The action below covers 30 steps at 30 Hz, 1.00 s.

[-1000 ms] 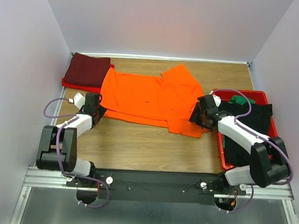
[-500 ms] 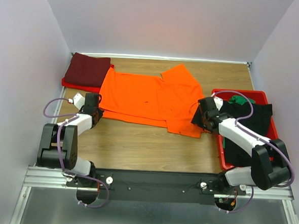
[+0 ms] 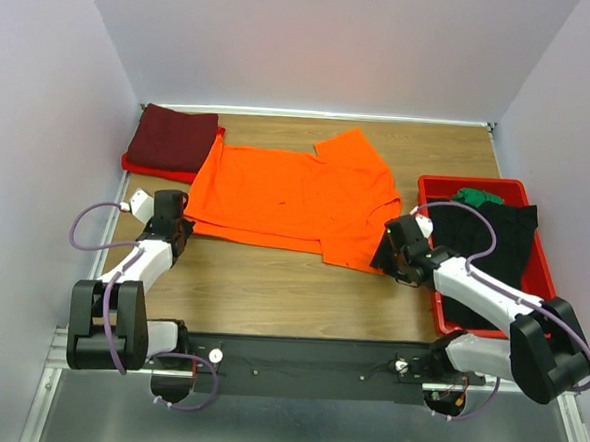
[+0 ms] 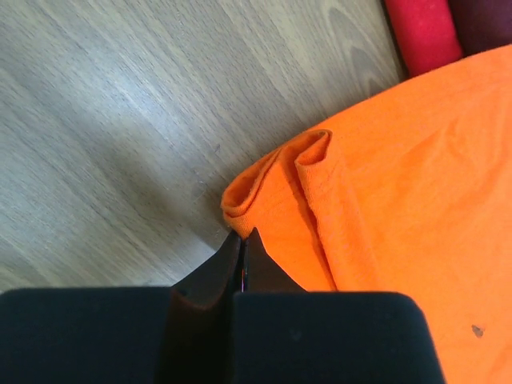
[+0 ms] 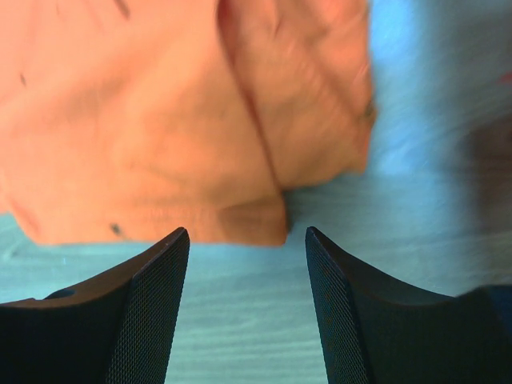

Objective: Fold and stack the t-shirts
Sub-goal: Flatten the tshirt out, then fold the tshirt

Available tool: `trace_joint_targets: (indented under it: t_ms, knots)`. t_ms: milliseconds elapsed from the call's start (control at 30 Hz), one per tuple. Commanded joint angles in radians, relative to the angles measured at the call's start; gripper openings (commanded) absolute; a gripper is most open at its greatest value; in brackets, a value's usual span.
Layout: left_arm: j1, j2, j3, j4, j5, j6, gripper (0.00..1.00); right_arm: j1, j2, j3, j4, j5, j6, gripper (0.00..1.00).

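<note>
The left tool, pinched shut, grips the near left corner of the orange shirt spread mid-surface. The right tool gapes wide and empty at the shirt's near right hem. A black shirt and a green shirt lie in a tray at the right edge. A folded maroon shirt tops a red shirt in the far left corner.
</note>
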Motion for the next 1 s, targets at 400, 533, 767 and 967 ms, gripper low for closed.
trace_joint_targets:
  t_ms: [400, 533, 767, 967]
  knots:
    - [0.007, -0.008, -0.021, -0.015, -0.015, 0.032, 0.0, 0.057, -0.105, -0.006, -0.015, 0.195, 0.127, 0.57]
    - [0.005, -0.002, -0.006, -0.012, -0.009, 0.044, 0.0, 0.025, 0.012, 0.057, -0.016, 0.178, 0.091, 0.54]
    - [0.007, 0.009, 0.006, -0.014, -0.003, 0.059, 0.0, 0.025, 0.057, 0.043, -0.016, 0.108, 0.091, 0.54]
    - [0.005, 0.016, 0.006, -0.011, 0.0, 0.059, 0.0, 0.025, 0.014, -0.001, -0.016, 0.072, 0.094, 0.55]
